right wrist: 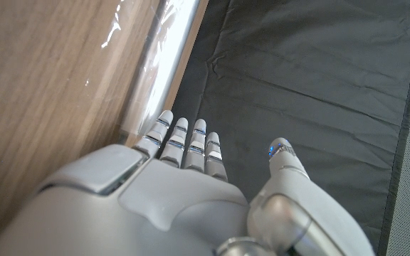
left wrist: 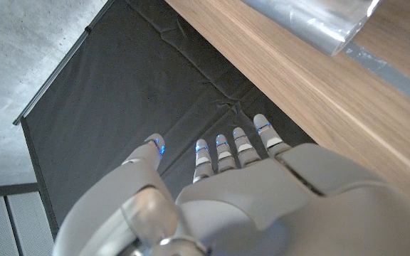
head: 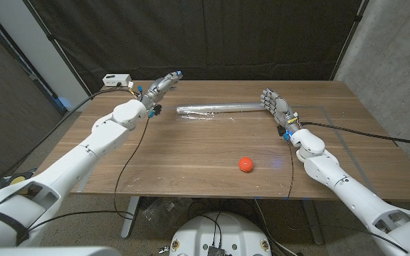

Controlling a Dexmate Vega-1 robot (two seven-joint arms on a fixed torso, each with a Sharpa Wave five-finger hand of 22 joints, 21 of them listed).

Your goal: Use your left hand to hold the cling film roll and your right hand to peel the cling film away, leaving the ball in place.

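Note:
A cling film roll (head: 219,109) lies across the far middle of the wooden table (head: 191,156), with a loose sheet of film trailing along its near side. Its end shows in the left wrist view as the cling film roll (left wrist: 319,21), and its length runs past my right hand as the cling film roll (right wrist: 164,60). An orange ball (head: 245,164) sits alone near the front. My left hand (head: 161,87) hovers open beyond the roll's left end, holding nothing. My right hand (head: 277,105) stands open, fingers pointing level toward the far side, beside the roll's right end; whether they touch is unclear.
A white power strip (head: 117,80) with cables sits at the table's far left corner. Black cables run along both arms. A dark curtain (head: 212,35) hangs behind the table.

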